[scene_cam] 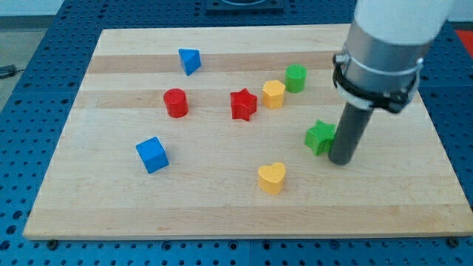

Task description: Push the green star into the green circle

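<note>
Green star (319, 137) touches my tip (341, 160) on the view's left.
Green circle (295, 77) lies toward the view's top (no claw here, just a bare rod).

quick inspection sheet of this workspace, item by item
surface: wooden board, flat, on a blue perforated table
job's things: green star at the view's right; green circle above it, apart
clutter: yellow hexagon beside the circle, red star, red cylinder, blue triangle, blue cube, yellow heart
end effector: my tip against the star's right side
cables: a black one at the view's left edge
surroundings: grey floor at the upper left, something red at the upper right
</note>
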Tool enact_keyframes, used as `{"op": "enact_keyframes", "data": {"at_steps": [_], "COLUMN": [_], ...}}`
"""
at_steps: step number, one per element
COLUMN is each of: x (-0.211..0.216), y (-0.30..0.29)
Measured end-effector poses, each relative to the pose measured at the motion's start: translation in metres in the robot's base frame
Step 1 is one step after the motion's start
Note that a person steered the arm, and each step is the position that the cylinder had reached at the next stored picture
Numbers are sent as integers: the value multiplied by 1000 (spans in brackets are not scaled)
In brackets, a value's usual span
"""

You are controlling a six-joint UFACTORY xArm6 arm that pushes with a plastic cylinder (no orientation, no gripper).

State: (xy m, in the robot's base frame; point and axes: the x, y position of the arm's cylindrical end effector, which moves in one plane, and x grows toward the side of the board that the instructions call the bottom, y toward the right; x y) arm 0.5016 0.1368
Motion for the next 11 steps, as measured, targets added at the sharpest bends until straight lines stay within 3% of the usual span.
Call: {"op": "enact_keyframes", "data": {"at_steps": [1,3,4,6,8,9,11], "x": [-17,9,-4,-58,-36,-69,-69], "y": [-5,-33,-49,-29,19,22,-11]}}
